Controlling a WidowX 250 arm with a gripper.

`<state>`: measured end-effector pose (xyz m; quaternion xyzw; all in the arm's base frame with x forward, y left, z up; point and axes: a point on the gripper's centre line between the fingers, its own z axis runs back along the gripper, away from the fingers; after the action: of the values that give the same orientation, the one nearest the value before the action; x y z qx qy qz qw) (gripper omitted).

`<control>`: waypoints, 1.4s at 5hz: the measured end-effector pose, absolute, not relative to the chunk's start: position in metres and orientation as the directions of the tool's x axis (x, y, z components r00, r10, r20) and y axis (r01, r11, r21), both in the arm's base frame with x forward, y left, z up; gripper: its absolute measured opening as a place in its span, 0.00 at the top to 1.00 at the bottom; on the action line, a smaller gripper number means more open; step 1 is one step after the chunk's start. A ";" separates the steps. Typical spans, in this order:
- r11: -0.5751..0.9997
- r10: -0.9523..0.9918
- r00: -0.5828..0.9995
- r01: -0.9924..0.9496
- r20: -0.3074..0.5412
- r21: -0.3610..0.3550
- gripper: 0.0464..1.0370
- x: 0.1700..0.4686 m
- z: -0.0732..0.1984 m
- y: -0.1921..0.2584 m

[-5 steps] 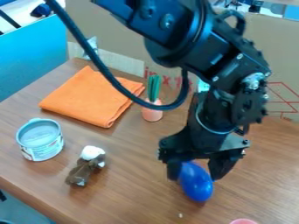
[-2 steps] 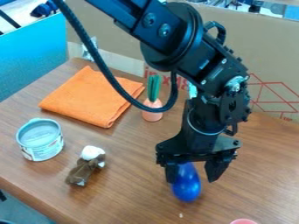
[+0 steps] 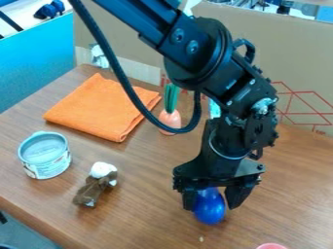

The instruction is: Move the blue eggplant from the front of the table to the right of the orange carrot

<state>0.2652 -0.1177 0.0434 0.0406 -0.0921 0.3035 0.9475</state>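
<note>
Right of the table's middle, the gripper point(image 3: 211, 203) points down with its fingers apart, one on each side of a smooth blue rounded object point(image 3: 210, 213). The object's upper part is hidden between the fingers. The left finger overlaps its left edge, while the right finger stands close to its right side; contact there is unclear. The object's lower end appears to be at the wooden table point(image 3: 143, 194).
An orange folded cloth point(image 3: 98, 109) lies at the back left, beside an orange carrot-like toy point(image 3: 170, 120) with green stalks. A light-blue tin point(image 3: 46, 160) and a brown-and-white toy point(image 3: 96, 185) are at left. A pink item point(image 3: 270, 246) touches the bottom edge. Cardboard point(image 3: 292, 63) stands behind.
The gripper has shifted slightly left and, since the middle frame, come lower around the blue object. That object has moved a little left and leans less than at first.
</note>
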 end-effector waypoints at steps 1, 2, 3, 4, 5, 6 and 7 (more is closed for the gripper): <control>0.810 0.570 0.797 -0.586 0.202 0.026 0.09 0.265 0.043 -0.117; 0.819 0.556 0.806 -0.573 0.205 0.030 0.24 0.265 0.041 -0.116; 0.855 0.499 0.844 -0.517 0.198 0.048 0.24 0.263 0.042 -0.111; 0.937 0.340 0.928 -0.347 0.155 0.024 0.24 0.268 0.055 -0.102; 0.991 0.120 0.983 -0.127 0.138 0.045 0.24 0.286 0.076 -0.094; 0.991 -0.122 0.982 0.113 0.146 0.068 0.24 0.310 0.092 -0.083; 0.974 -0.222 0.959 0.212 0.177 0.077 0.24 0.328 0.089 -0.078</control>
<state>0.3282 -0.0782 0.0890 0.0286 -0.0928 -0.1096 0.9892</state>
